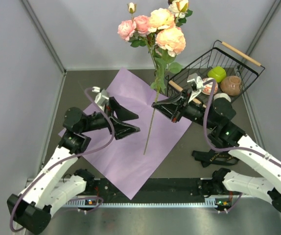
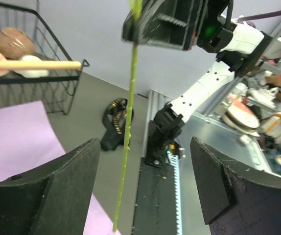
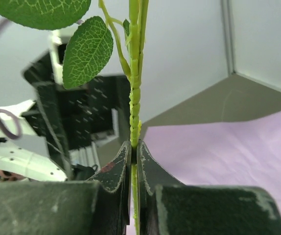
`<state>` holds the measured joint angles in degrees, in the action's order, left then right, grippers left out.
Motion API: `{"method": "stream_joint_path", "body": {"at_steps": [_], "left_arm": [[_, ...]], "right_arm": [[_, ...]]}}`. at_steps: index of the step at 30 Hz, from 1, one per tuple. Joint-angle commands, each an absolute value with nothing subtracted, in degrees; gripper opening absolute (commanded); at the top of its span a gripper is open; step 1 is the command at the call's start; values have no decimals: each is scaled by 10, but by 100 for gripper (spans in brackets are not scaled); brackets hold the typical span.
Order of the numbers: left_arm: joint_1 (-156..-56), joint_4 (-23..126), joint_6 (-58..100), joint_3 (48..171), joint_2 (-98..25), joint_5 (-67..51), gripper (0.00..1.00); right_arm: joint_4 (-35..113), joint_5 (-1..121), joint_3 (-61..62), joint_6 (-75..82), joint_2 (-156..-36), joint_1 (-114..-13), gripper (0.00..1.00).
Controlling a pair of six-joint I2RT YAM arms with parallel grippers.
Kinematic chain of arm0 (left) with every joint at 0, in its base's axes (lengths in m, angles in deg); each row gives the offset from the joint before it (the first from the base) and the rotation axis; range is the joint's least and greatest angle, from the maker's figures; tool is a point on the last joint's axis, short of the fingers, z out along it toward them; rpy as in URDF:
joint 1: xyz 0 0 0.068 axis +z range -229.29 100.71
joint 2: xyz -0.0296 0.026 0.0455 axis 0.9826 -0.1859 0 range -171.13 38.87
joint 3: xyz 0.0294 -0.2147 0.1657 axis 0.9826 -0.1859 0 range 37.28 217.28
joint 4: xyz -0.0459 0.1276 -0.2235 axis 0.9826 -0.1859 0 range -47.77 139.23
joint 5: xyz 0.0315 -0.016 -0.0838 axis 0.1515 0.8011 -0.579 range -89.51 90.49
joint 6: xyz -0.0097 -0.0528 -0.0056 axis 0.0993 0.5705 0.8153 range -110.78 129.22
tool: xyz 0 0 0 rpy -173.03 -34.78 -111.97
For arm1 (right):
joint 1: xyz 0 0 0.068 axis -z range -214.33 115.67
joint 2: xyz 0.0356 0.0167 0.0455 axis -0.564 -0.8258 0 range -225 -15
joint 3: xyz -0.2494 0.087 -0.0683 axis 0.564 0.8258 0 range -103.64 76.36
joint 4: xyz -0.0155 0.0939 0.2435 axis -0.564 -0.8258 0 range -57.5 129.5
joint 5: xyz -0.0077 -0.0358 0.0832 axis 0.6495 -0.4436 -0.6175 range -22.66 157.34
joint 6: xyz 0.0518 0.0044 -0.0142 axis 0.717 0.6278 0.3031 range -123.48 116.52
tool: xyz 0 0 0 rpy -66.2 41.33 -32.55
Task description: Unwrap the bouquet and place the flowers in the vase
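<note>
The black ribbon (image 1: 214, 156) lies crumpled on the grey table (image 1: 179, 152) on the base side of the right gripper (image 1: 156, 104), its gold print too small to read. That gripper is pinched tight on the thin, ridged green stems (image 3: 134, 98) of the flowers (image 1: 160, 29), holding them upright: the soft pink, cream and peach blooms rise well above it, the stem ends hang free below it over the smooth lilac paper sheet (image 1: 130, 161), and the wire basket (image 1: 241, 53) sits just behind it. The left gripper (image 1: 130, 122) stands wide with nothing in it, its matte black wedge-shaped fingers (image 2: 57, 191) apart from the stems, which hang just ahead of the gap.
</note>
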<state>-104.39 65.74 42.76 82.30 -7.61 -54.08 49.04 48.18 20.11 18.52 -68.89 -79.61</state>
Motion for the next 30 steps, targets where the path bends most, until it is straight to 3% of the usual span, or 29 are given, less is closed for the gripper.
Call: {"method": "stream_joint_path", "body": {"at_steps": [1, 5, 11, 15, 16, 19, 20, 24, 30], "left_arm": [[-1073, 813, 524, 788, -116, -565, 79], [-1111, 825, 523, 797, -140, -558, 78], [-1144, 843, 533, 810, -173, -554, 62], [-1164, 843, 528, 825, -196, -560, 40], [-1165, 829, 518, 831, -197, -559, 25], [-1165, 771, 474, 842, -191, -555, 5], [-1166, 754, 462, 847, -190, -554, 1], [-1166, 682, 410, 861, -176, -562, 0], [-1165, 619, 358, 870, -166, -557, 0]], "right_arm": [[611, 435, 196, 258, -700, -801, 0], [623, 430, 200, 270, -698, -802, 0], [619, 425, 209, 276, -687, -802, 0], [616, 416, 213, 280, -686, -802, 0], [613, 413, 211, 280, -686, -802, 0], [584, 413, 204, 271, -682, -802, 0], [562, 418, 203, 268, -679, -802, 2], [494, 466, 189, 248, -665, -801, 33], [453, 372, 155, 252, -678, -762, 51]]}}
